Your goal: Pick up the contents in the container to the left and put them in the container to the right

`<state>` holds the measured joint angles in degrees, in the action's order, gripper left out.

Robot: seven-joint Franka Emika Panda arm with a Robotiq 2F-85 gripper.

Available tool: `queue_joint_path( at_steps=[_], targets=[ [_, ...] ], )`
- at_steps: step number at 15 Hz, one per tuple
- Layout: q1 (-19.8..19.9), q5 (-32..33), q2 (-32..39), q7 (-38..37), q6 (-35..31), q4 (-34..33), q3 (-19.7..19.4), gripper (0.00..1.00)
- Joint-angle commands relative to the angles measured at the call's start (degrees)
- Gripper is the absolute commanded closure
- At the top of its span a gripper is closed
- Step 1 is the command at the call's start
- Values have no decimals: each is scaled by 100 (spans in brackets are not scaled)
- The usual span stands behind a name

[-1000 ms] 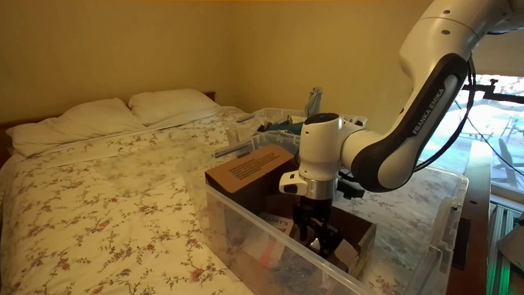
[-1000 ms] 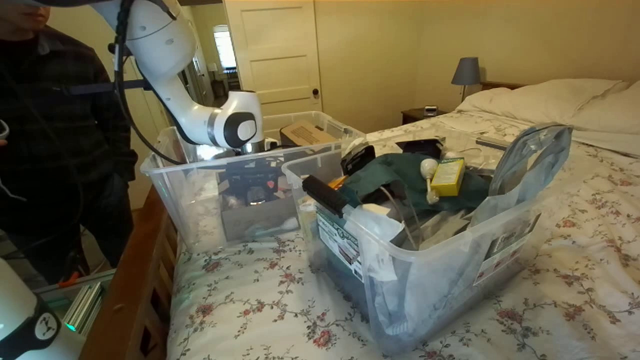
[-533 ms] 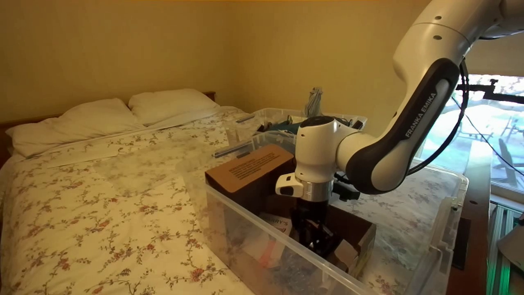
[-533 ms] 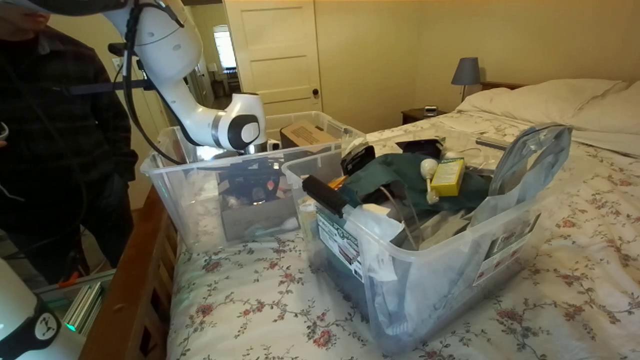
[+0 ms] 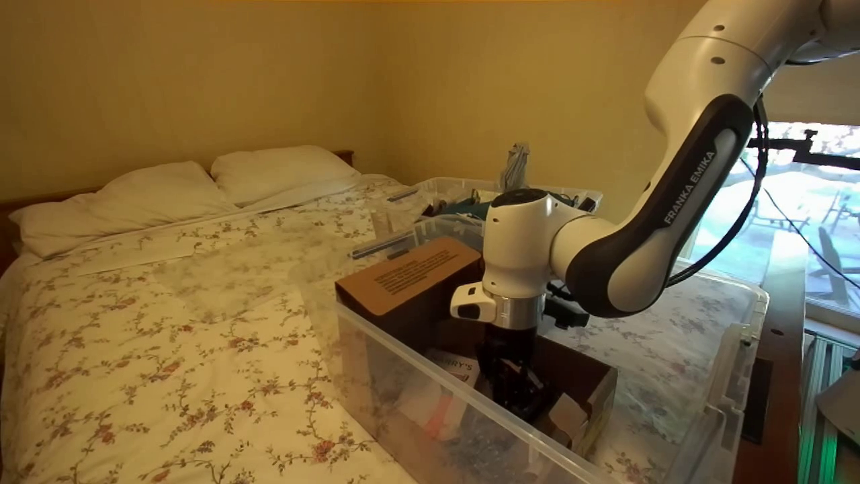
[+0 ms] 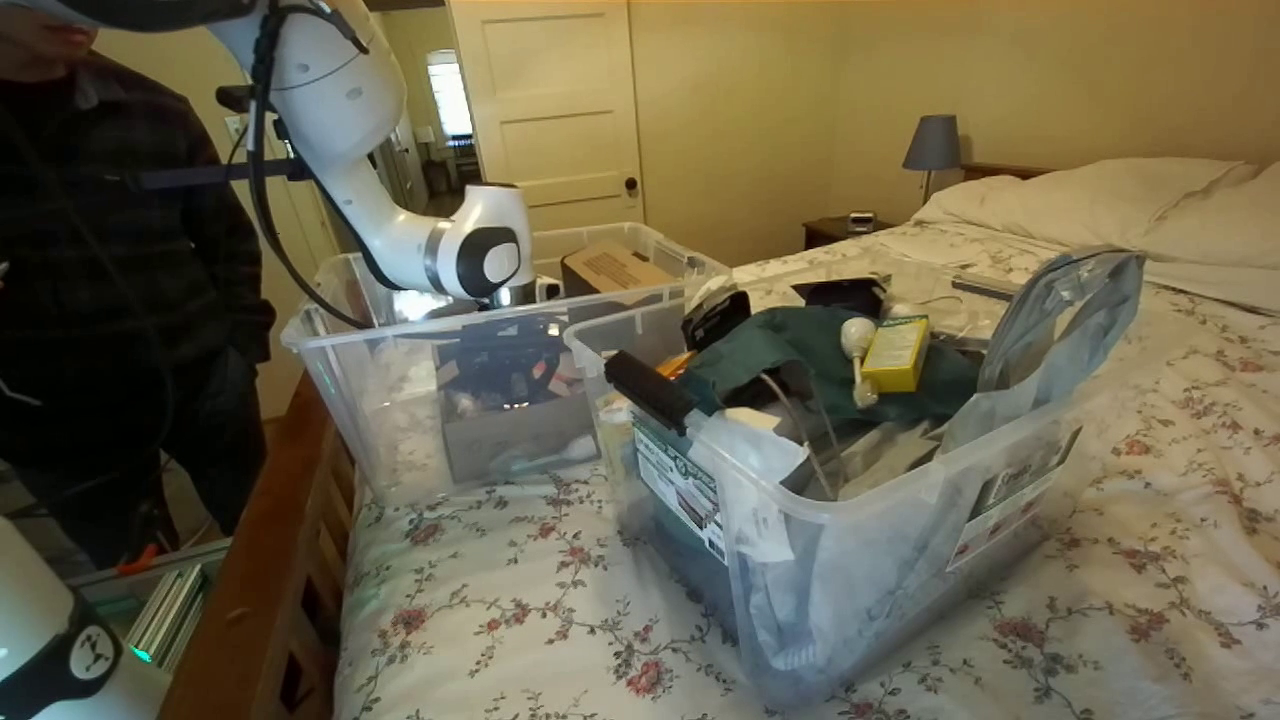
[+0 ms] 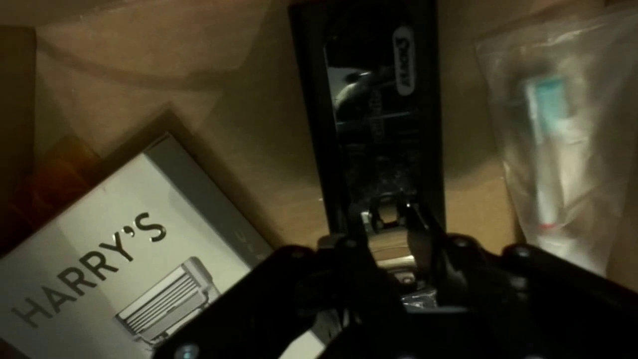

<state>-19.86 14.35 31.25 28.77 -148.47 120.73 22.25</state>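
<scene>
Tool [image 7: 386,232]: pointing down inside the cardboard box [image 5: 581,373], lower centre of my wrist view; my fingers [image 7: 355,269] stand either side of a shiny metal part [image 7: 394,249], and whether they clench it or sit loose around it I cannot tell.
Black item [image 7: 374,129]: long, glossy, in the cardboard box, running from the top edge of the wrist view down to my fingers; whether the metal part belongs to it I cannot make out.
Harry's box [image 7: 114,239]: pale, lettered HARRY'S beside a pictured razor head, slanted across the lower left of the wrist view, apart from the black item.
Brush-like piece [image 7: 548,154]: slim, white with a teal end, in a clear bag [image 7: 598,99] at the right of the wrist view.
Cardboard box: brown, open-topped, standing in a clear bin [image 6: 385,425]; it shows through the plastic in both exterior views.
Printed carton [image 5: 410,272]: in the same clear bin, mid-frame in an exterior view.
Filled bin [image 6: 850,600]: just beside the clear bin, lower right in an exterior view; a green cloth [image 6: 770,345], a yellow box [image 6: 895,360] and a grey-blue bag [image 6: 1065,320] show at its top.
Person [image 6: 110,250]: dark-clothed, at the left edge of that frame.
</scene>
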Motion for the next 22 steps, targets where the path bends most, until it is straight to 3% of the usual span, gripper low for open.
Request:
queue_joint_path(
  at_steps=[1,5,16,20,22],
  targets=[
    [-52,141,72,-58,12,-77,-71,100],
    [-22,89,-115,-147,27,52,-64,95],
    [-143,263,-2853,-2307,-1580,2061,-474,95],
    [-92,1386,-4005,-3574,-1684,2433,-583,95],
    [55,1768,-4373,-3759,-1441,2435,-455,95]
  ],
)
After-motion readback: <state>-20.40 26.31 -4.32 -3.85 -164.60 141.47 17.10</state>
